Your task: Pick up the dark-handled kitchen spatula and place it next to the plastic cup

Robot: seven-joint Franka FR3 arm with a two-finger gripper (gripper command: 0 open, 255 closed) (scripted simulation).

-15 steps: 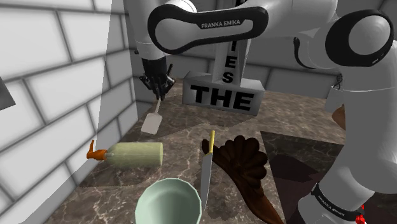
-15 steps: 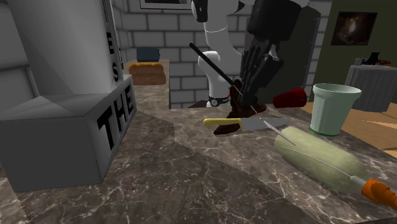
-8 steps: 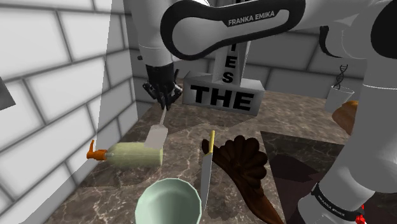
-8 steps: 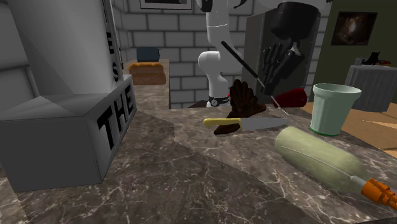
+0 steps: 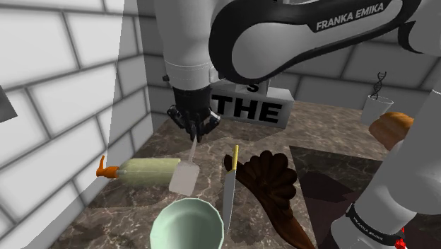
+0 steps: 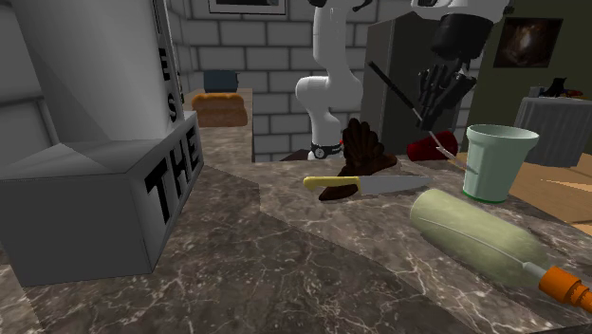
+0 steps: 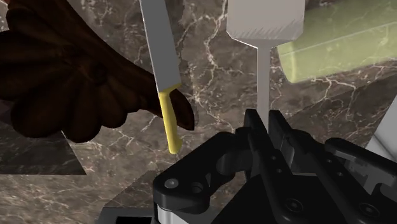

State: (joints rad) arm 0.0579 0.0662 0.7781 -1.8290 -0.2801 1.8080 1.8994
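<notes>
My gripper clamps the spatula by its shaft; the wrist view shows its pale blade, the second exterior view its dark handle.

Wrist view: the spatula handle is buried in the gripper clamped around it, its blade is clipped up top, and the shoulder view's bottom edge chops the cup.
</notes>
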